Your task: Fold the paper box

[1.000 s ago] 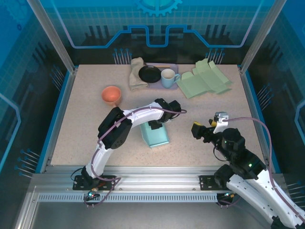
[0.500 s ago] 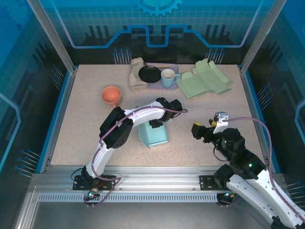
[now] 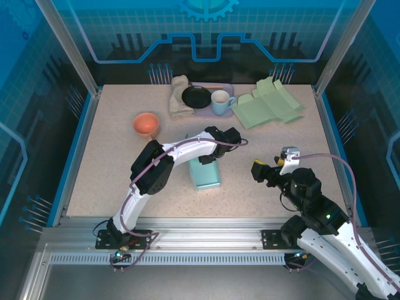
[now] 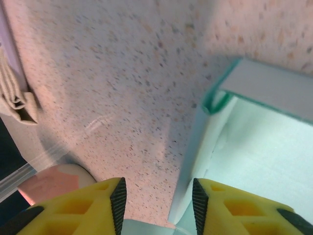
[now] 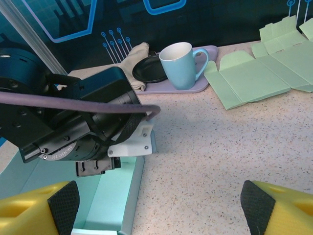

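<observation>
Speckled beige counter (image 3: pixel 106 175), closed in by blue-lit panels w/ metal posts at the corners. Along the back edge a lilac tray (image 5: pixel 195 86) is seen, w/ a black plate (image 5: pixel 151 71) and a light-blue mug (image 5: pixel 178 62) on it. The mug is upright, handle to the R. A crumpled beige cloth (image 3: pixel 180 99) is laid against the tray's L side. Flat pale-green card blanks (image 3: pixel 269 103), unfolded, are spread at the back R, just beside the tray. An orange bowl (image 3: pixel 146 124) is set apart on the L, well clear of the rest.

The paper box (image 3: pixel 207 175), teal and open-topped, is found near the counter's centre, btwn the two arms. Its walls are seen standing, inside pale.

The L tool (image 4: pixel 156 205) is held over the box's far end, pointed down. Its black pads (image 4: pixel 118 201) are parted, and one upright wall of the box is straddled by them. The wall runs close by one pad, w/ bare counter showing on the other side. Whether that pad is touching the wall can't be told, but no clamp is seen, so the tool is read as open.

The R tool (image 5: pixel 160 208) is held well up to the R of the box, apart from it and facing the L arm's wrist. Its yellow fingers (image 5: pixel 29 213) are spread wide at the frame's bottom corners, nothing gripped btwn them. The box's near corner and bare counter are seen through the gap.
</observation>
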Controlling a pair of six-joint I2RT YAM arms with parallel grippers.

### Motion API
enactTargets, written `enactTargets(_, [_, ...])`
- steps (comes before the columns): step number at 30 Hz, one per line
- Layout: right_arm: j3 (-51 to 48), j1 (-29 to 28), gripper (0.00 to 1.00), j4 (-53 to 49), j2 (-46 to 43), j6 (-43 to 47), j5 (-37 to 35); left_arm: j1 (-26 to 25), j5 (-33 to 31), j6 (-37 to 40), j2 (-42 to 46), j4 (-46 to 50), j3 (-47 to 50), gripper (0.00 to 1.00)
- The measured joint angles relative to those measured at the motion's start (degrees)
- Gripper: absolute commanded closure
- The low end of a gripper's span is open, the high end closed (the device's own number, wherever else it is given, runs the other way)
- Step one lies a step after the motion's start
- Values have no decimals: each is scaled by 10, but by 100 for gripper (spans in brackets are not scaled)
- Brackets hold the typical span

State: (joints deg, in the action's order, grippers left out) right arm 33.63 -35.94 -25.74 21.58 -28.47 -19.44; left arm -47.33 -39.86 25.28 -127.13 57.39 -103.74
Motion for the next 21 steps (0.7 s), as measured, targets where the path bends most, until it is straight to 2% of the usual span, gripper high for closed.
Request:
enactTargets(9, [-1,0,11,0,1,2,0,-11,4,-114,109,-34,-13,54])
enactTargets(12, [-1,0,11,0,4,3,0,-12,5,-197,158,-42,3,46])
enactTargets(17, [-1,0,11,2,20,4,2,-13,16,-367,294,-66,130,39])
enactTargets(21, [-1,1,11,2,35,5,5,-13,24,-468,407,-95,254,37])
